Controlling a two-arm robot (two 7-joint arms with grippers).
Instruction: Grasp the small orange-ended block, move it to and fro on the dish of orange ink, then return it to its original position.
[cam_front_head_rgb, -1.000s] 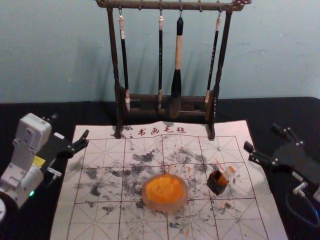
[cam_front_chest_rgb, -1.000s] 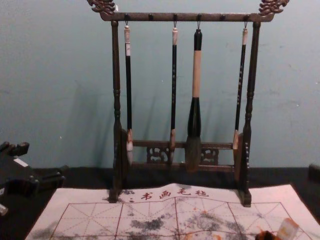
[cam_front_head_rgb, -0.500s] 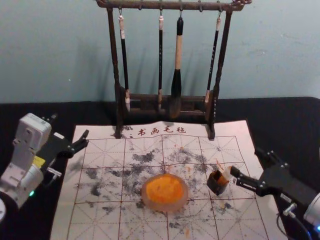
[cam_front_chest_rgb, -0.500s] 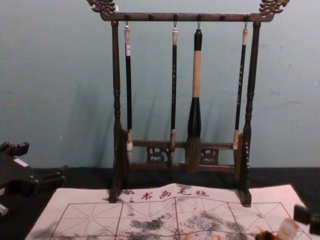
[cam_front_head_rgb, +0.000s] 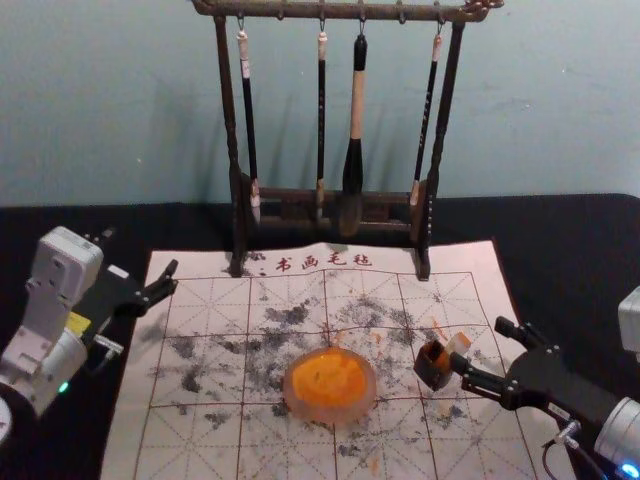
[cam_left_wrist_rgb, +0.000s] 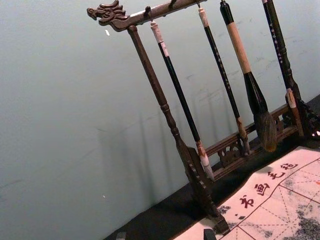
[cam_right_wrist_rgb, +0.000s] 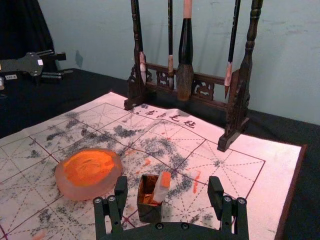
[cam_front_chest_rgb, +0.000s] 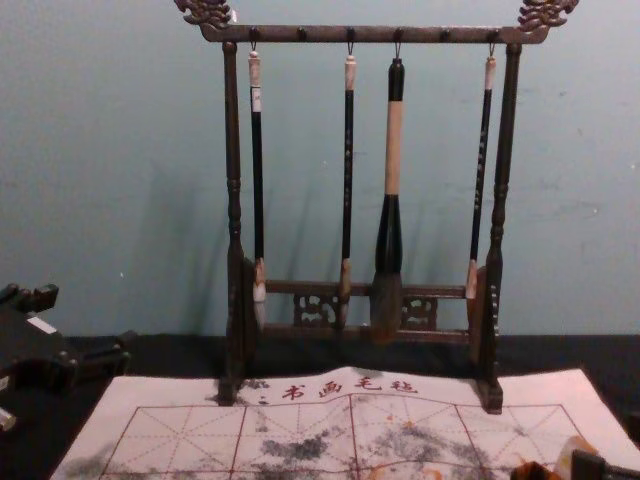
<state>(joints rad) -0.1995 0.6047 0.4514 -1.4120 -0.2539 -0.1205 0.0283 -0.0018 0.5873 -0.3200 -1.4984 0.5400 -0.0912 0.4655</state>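
And here are my jaws, spread wide apart on my right gripper (cam_front_head_rgb: 479, 344), with nothing clamped in them! I'm low over the right side of the work, reaching in from my right. From the wrist view the little orange-ended block (cam_right_wrist_rgb: 161, 187) sits in the gap between my two tips, nearer one than the other. From the head view, one tip overlaps the block; whether it touches, I cannot tell.

The block stands tilted in a small dark square cup (cam_right_wrist_rgb: 150, 215), orange end up, leaning towards my right, with orange stains on the cup's inside. Just to the left of the cup, there's the round, pale dish (cam_front_head_rgb: 330, 415), loaded with bright orange ink (cam_front_head_rgb: 330, 378)!

Underneath it all lies the pale gridded mat (cam_front_head_rgb: 200, 450), blotched with dark smudges and orange dabs, red characters running along its far edge. It's spread on the black-covered tabletop (cam_front_head_rgb: 570, 230). Over at that far edge, the dark wooden rack (cam_front_head_rgb: 230, 120) stands upright, four brushes hanging from its bar, the fattest (cam_front_head_rgb: 357, 120) with a pale and black handle. Behind it rises the plain blue-green wall (cam_front_head_rgb: 560, 100).

Out on the far left, my left gripper (cam_front_head_rgb: 142, 258) idles by the mat's left edge, its jaws apart too.
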